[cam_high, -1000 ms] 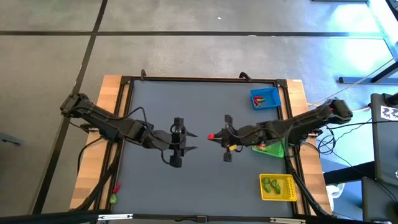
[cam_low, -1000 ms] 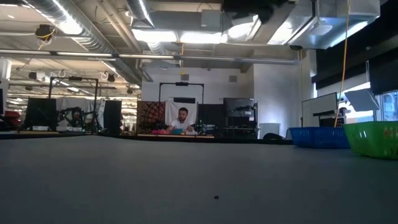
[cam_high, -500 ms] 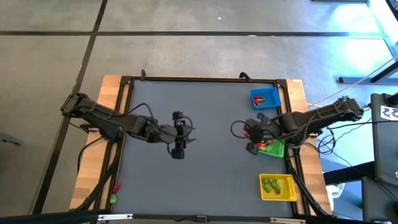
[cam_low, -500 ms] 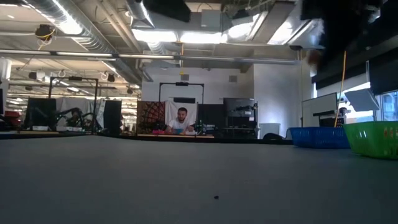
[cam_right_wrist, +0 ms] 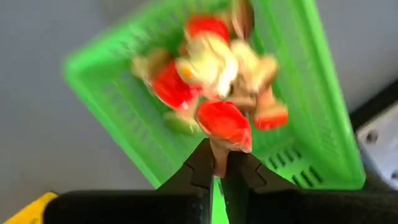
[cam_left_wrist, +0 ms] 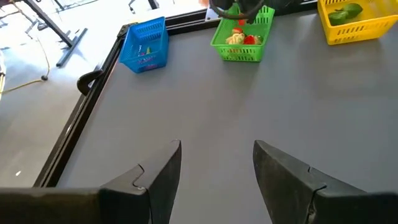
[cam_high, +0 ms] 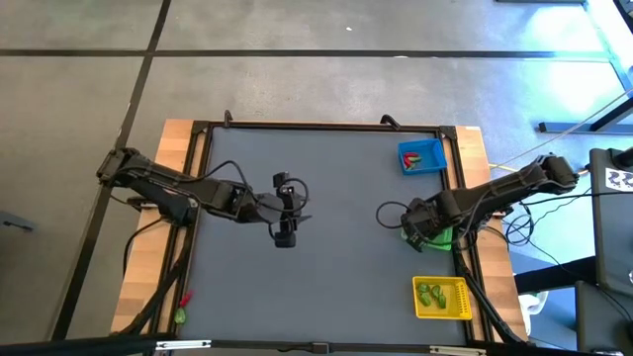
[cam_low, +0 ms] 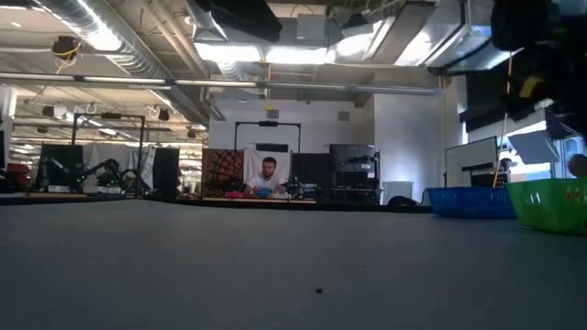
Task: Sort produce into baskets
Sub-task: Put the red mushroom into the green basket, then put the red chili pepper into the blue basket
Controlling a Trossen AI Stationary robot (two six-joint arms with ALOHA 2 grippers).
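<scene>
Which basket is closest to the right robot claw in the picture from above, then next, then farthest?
From the right gripper:
1. Green basket, right under and beside it.
2. Yellow basket, toward the table's near edge.
3. Blue basket, toward the far edge; close to yellow, so hard to call.

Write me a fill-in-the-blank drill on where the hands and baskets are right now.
1. The right hand hangs over the ____ basket, shut on a red piece.
2. The left hand is ____ and holds nothing, over bare mat.
3. Green pieces lie in the ____ basket.
4. In the high view, the blue basket sits near the table's ____ rear corner.

Missing words: green; open; yellow; right
</scene>
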